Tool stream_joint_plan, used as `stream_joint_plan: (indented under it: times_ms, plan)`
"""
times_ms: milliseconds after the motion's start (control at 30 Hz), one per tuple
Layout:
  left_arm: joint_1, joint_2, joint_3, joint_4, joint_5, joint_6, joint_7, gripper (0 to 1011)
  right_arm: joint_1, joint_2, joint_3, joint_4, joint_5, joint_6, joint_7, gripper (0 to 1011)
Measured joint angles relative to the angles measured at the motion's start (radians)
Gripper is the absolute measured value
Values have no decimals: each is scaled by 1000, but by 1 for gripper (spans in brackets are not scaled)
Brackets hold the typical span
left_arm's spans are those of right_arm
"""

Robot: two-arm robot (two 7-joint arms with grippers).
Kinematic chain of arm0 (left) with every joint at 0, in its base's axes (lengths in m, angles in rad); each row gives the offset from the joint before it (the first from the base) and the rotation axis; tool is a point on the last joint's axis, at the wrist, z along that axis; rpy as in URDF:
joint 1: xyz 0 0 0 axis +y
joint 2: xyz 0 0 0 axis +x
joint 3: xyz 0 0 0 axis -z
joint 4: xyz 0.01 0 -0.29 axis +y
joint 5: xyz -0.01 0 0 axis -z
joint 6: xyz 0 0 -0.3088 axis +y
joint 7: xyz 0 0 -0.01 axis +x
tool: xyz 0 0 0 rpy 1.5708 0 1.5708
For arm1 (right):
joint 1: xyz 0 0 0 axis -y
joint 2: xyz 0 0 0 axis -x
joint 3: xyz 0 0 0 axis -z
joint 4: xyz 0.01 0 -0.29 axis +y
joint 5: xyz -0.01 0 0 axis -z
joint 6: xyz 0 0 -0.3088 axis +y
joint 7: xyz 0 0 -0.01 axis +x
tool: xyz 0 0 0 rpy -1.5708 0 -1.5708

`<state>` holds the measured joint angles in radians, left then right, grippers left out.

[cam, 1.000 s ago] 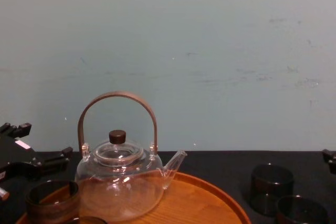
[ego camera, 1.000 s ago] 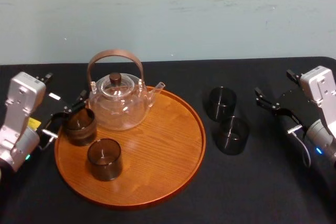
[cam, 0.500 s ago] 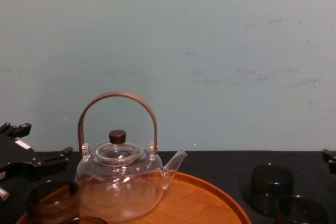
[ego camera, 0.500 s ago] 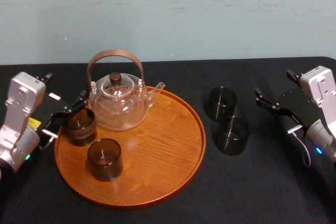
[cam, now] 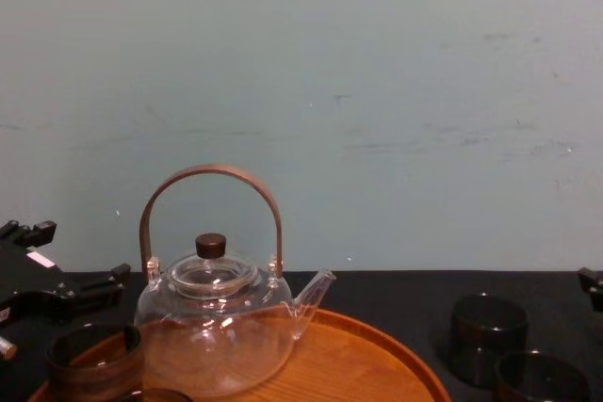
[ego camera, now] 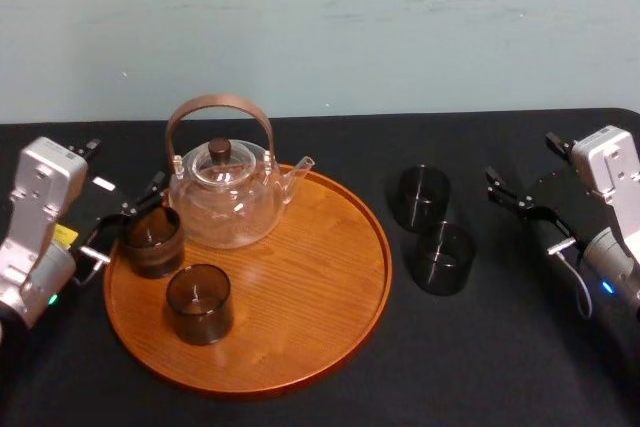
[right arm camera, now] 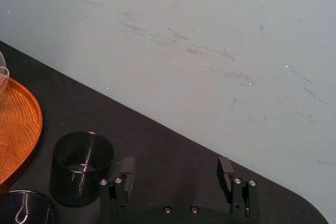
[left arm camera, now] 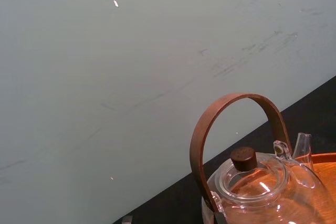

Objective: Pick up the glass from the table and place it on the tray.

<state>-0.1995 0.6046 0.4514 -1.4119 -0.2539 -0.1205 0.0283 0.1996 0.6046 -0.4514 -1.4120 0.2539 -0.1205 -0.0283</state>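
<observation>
Hovering by the left rim of the tray, the left end effector has its fingers spread and holds nothing. A dark glass stands upright on the tray close beside it; whether a finger touches this glass cannot be told. A second dark glass stands on the tray nearer the robot, a little apart from the first. Behind both, at the tray's back left, sits a clear teapot with a brown hoop handle and a dark knob on its lid, its spout pointing right.

To the right of the tray, on the black counter, two more dark glasses stand upright off the tray. The far glass is nearer the wall. The near glass sits just in front of it and slightly to the right; the two look to be touching or nearly so.

Farther right, the right end effector hangs low over the counter with its fingers wide apart and nothing between them. It is short of the far glass, which stands ahead of it and off to one side.
</observation>
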Motion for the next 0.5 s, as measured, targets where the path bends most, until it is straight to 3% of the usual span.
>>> stream_joint_plan:
  times_ms: [267, 500]
  plan:
    - [0, 0, 0, 0, 0, 0, 0, 1001, 0, 0, 1, 0, 0, 0, 1, 1002]
    - [0, 0, 0, 0, 0, 0, 0, 1001, -11, -5, 29, -11, 12, 17, 37, 1002]
